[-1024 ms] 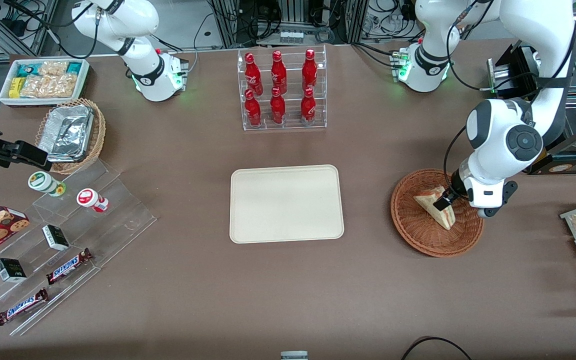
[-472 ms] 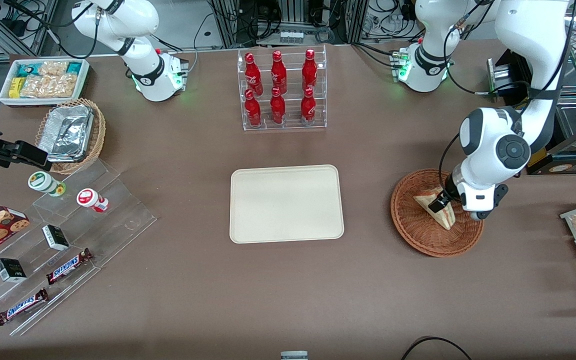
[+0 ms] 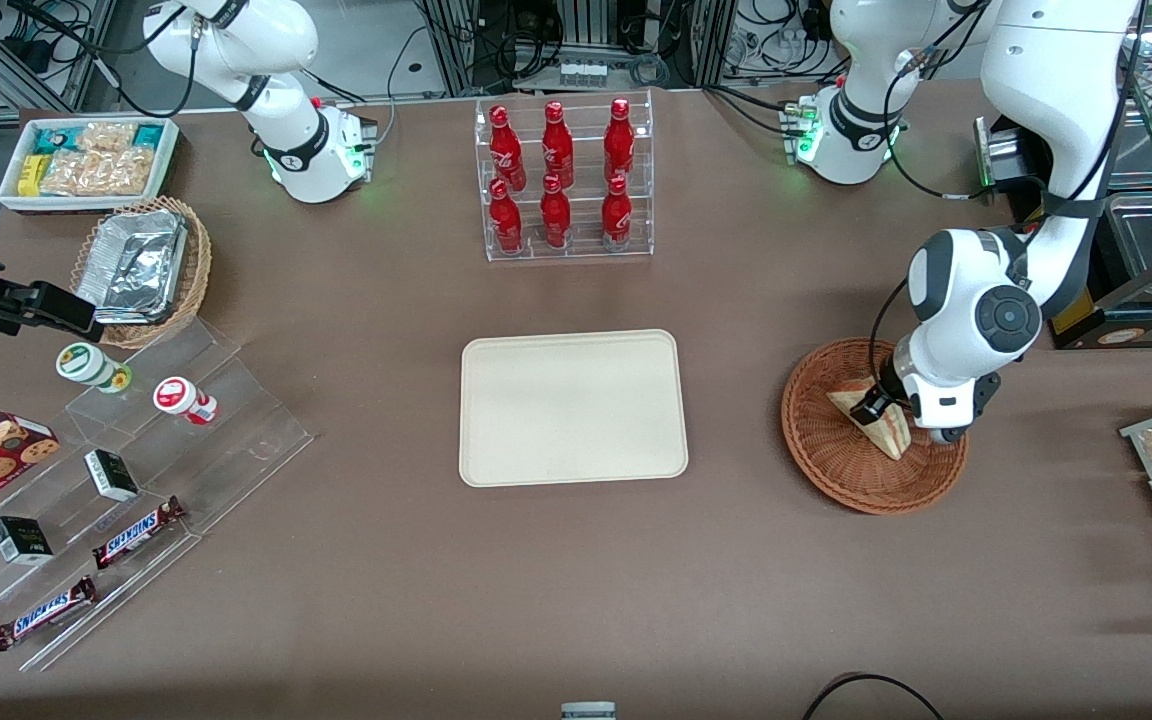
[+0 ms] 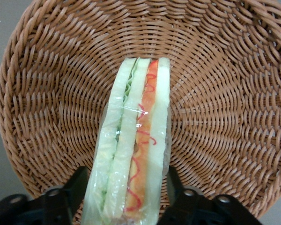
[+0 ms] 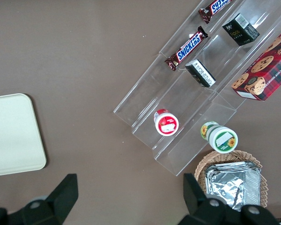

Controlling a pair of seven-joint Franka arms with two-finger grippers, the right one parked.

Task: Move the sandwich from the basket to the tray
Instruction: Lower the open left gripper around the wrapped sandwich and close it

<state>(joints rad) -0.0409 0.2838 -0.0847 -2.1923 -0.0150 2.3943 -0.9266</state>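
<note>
Brown matting covers the table (image 3: 836, 620) on which we find every item. We record the sandwich (image 3: 874, 420) inside the basket (image 3: 841, 470), standing on edge with its filling layers of green and red-orange turned toward the wrist camera (image 4: 133, 140) and its clear wrap intact. The wicker basket (image 4: 225, 117) sits toward the working arm's end of the table.

We find the gripper (image 3: 876, 405) lowered into the basket, its two dark fingers (image 4: 77, 187) set on either flank of the sandwich at the wedge's thick end, the pads against the wrap. We judge the jaws narrowed onto the sandwich. From the front we cannot tell whether the wedge rests on the weave or hangs clear of it.

We note the tray (image 3: 573, 408) flat at the table's centre, well apart from the basket, with nothing on it; its corner also shows in the parked arm's camera (image 5: 14, 136).

Farther from the front camera than the tray we see a clear rack of red bottles (image 3: 561, 180). Toward the parked arm's end we log a stepped acrylic display (image 3: 126, 480) holding chocolate bars (image 3: 139, 530), a tan basket of foil containers (image 3: 141, 270), and a white bin of snack packets (image 3: 91, 160).
</note>
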